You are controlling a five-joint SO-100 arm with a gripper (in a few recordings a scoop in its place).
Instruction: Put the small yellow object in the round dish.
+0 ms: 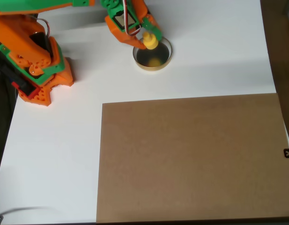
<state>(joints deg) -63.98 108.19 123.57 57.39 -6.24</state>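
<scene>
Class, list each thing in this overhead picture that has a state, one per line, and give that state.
End effector: shut on the yellow piece, over the dish's upper left rim.
Yellow piece: held, not yet released.
Dish: upright on the white table, its glossy inside mirroring the yellow piece.
Brown board: lying flat, bare.

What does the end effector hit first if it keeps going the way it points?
Probably the dark inside of the small round tan-rimmed dish. The end effector holds the tiny yellow plastic piece over its upper-left rim; height above it is unclear from overhead.
</scene>
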